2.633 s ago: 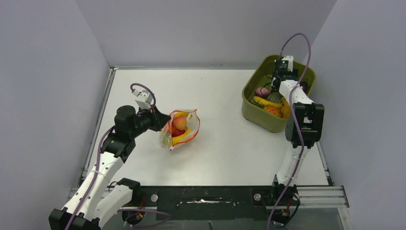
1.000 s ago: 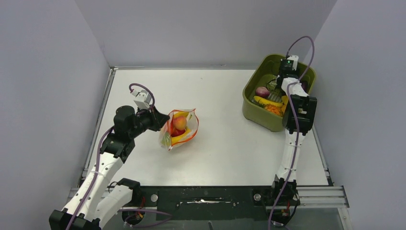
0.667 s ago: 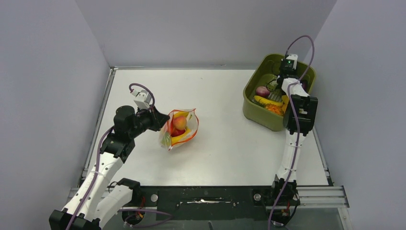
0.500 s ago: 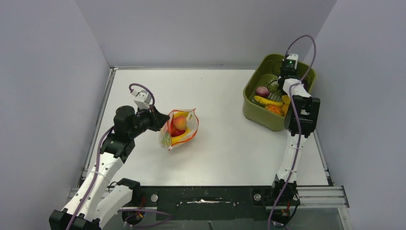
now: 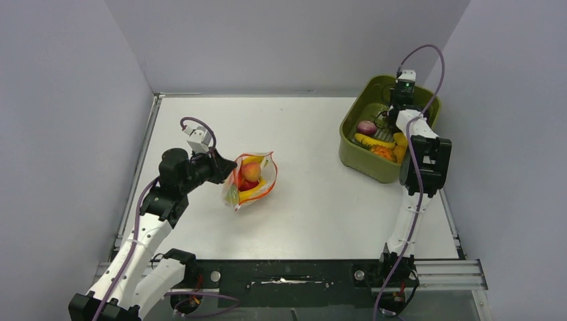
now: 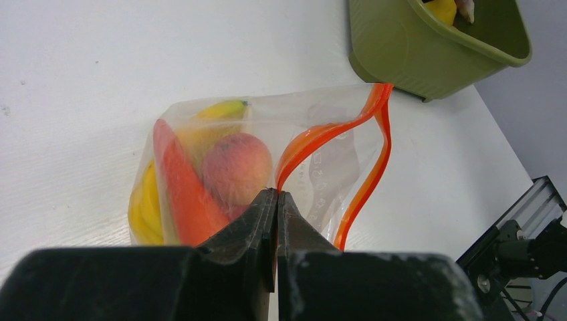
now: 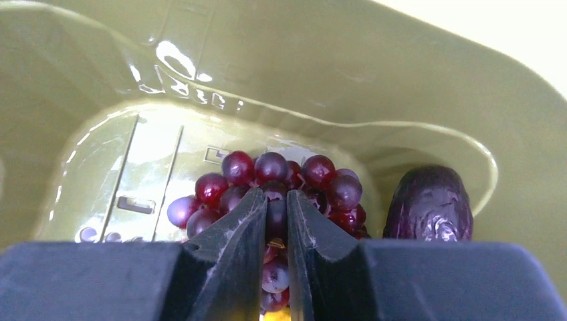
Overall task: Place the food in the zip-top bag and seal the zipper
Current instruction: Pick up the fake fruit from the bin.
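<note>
The clear zip-top bag (image 5: 252, 179) lies mid-table with its mouth open; it also shows in the left wrist view (image 6: 220, 174). It holds a peach (image 6: 236, 167), yellow bananas (image 6: 144, 207) and an orange-red piece (image 6: 180, 190). My left gripper (image 6: 276, 194) is shut on the orange-red zipper strip (image 6: 321, 134) and holds one lip of the mouth up. My right gripper (image 7: 275, 200) is down inside the olive-green bin (image 5: 354, 155), shut on a bunch of dark red grapes (image 7: 267, 184). A purple eggplant (image 7: 430, 204) lies just right of the grapes.
The bin at the back right also holds a yellow banana (image 5: 374, 141), orange pieces (image 5: 382, 153) and a red-purple round piece (image 5: 366, 127). The bin's walls (image 7: 334, 73) stand close around my right gripper. The table's metal rail (image 5: 441, 271) runs along the near edge.
The right arm has shifted toward the bin's far right corner and lowered there. The left arm and the bag have not moved.
</note>
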You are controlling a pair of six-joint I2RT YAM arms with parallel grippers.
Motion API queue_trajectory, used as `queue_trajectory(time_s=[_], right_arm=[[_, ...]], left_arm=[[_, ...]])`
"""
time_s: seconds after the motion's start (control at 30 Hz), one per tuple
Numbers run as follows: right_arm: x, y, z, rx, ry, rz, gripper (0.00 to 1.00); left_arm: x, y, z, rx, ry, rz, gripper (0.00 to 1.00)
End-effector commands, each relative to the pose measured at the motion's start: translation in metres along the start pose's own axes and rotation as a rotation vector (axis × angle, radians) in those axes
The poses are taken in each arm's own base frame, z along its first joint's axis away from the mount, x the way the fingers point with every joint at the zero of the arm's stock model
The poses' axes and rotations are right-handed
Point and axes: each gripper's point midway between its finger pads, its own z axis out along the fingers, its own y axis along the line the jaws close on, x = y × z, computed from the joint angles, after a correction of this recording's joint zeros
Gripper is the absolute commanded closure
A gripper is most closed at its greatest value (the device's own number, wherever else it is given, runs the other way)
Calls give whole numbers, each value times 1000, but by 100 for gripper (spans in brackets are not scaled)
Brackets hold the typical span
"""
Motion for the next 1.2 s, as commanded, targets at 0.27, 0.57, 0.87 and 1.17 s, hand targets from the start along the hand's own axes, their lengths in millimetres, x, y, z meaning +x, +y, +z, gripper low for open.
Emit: queue_trajectory(time_s=[0.27,0.57,0.87,1.17], right_arm=[[-96,-20,-83,-8,-231,59,92],[-137,-28,-142,-53,-312,92,92],[-173,-12,-212,-150,-411,65,94],[-199,13,-297,-252,-531,25,95]], left_arm=[[-15,-2,-3,10,-58,25,100],[-16,-1,-1,13,-60,10,100],[-17,2,0,2,-64,4,100],[-20,0,4,12,-71,-43,100]])
